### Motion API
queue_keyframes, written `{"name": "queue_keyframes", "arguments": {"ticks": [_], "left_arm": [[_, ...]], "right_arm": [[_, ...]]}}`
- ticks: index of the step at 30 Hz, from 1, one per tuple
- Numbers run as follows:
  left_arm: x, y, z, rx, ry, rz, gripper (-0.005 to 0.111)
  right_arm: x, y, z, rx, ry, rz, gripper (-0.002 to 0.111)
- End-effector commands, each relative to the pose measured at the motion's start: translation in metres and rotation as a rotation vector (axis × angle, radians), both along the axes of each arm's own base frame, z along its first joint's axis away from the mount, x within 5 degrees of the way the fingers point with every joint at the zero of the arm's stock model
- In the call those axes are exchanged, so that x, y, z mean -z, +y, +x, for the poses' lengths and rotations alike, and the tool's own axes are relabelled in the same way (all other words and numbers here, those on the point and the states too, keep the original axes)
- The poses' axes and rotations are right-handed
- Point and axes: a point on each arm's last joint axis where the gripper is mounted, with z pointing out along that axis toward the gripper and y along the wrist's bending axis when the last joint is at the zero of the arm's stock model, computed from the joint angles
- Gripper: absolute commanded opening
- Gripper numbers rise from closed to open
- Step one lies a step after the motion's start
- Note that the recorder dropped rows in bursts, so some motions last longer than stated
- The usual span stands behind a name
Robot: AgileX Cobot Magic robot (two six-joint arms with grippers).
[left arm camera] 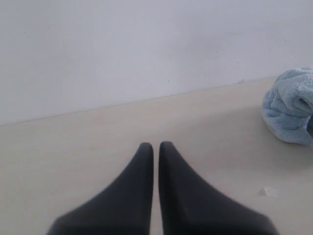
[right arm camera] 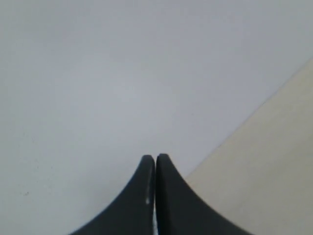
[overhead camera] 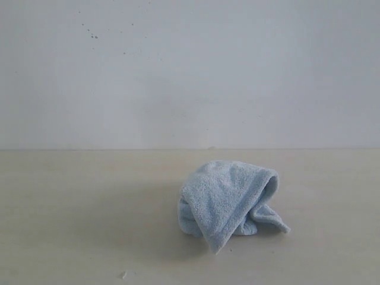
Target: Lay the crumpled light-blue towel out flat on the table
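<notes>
Currently left hand (left arm camera: 155, 145), right hand (right arm camera: 155, 157) both closed, empty; towel (overhead camera: 228, 202) crumpled.

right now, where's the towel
The towel sits in a crumpled heap on the table, right of centre in the exterior view, a little out from the wall. The left claw is apart from it.

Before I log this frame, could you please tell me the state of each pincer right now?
Left pincer: closed, holding nothing, apart from the towel.
Right pincer: closed, holding nothing.
</notes>
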Motion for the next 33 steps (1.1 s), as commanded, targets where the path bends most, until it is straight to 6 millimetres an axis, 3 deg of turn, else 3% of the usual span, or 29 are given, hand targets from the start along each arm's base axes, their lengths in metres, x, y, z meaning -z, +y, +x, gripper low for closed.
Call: {"name": "queue_keyframes", "arguments": {"ticks": [1, 6, 11, 14, 19, 20, 29, 31, 33], "left_arm": [[0.001, 0.000, 0.000, -0.003, 0.004, -0.006, 0.005], [0.001, 0.000, 0.000, -0.003, 0.004, -0.006, 0.005], [0.001, 0.000, 0.000, -0.003, 0.004, -0.006, 0.005], [0.001, 0.000, 0.000, -0.003, 0.004, -0.006, 0.005], [0.001, 0.000, 0.000, -0.003, 0.004, -0.006, 0.005], [0.001, 0.000, 0.000, -0.003, 0.004, -0.006, 0.005], [0.001, 0.000, 0.000, -0.003, 0.004, -0.006, 0.005], [0.001, 0.000, 0.000, -0.003, 0.004, -0.006, 0.005], [0.001, 0.000, 0.000, -0.003, 0.004, -0.006, 0.005]], "right_arm": [[-0.023, 0.008, -0.009, -0.067, 0.110, -0.166, 0.000], [-0.043, 0.026, -0.006, -0.298, 0.168, -0.351, 0.000], [-0.037, 0.037, 0.029, -0.471, 0.363, -0.469, 0.000], [-0.035, 0.043, 0.056, -0.547, 0.444, -0.626, 0.007], [-0.033, 0.054, 0.114, -0.623, 0.549, -0.780, 0.052], [-0.032, 0.055, 0.124, -0.619, 0.564, -0.790, 0.057], [0.004, 0.071, 0.227, -0.727, 0.700, -0.979, 0.048], [0.027, 0.077, 0.259, -0.789, 0.745, -1.023, 0.048], [0.045, 0.081, 0.278, -0.839, 0.770, -1.057, 0.048]]}}
